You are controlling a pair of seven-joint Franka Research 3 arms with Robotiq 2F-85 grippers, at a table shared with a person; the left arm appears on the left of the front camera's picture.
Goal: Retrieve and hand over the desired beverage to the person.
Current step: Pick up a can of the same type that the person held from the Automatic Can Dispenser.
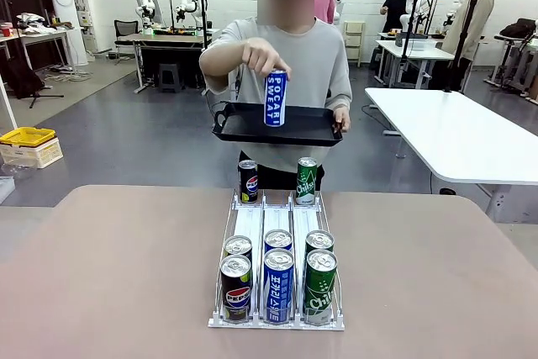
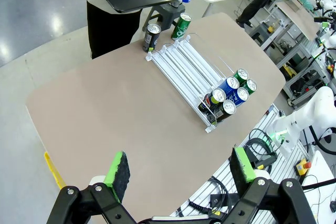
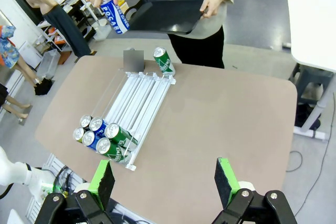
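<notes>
Left gripper [image 2: 180, 171] spread wide, empty, high over table [image 1: 109, 266] corner. Right gripper [image 3: 165, 181] likewise spread, empty. Blue Pocari Sweat can [image 1: 275, 100] gripped by its top in person's hand [image 1: 265, 58], at black tray [image 1: 311, 134] held by other hand [image 1: 340, 119]; contact with tray unclear. Other cans [image 1: 278, 279] sat in rack [image 1: 250, 223], except two stood just behind its far end
</notes>
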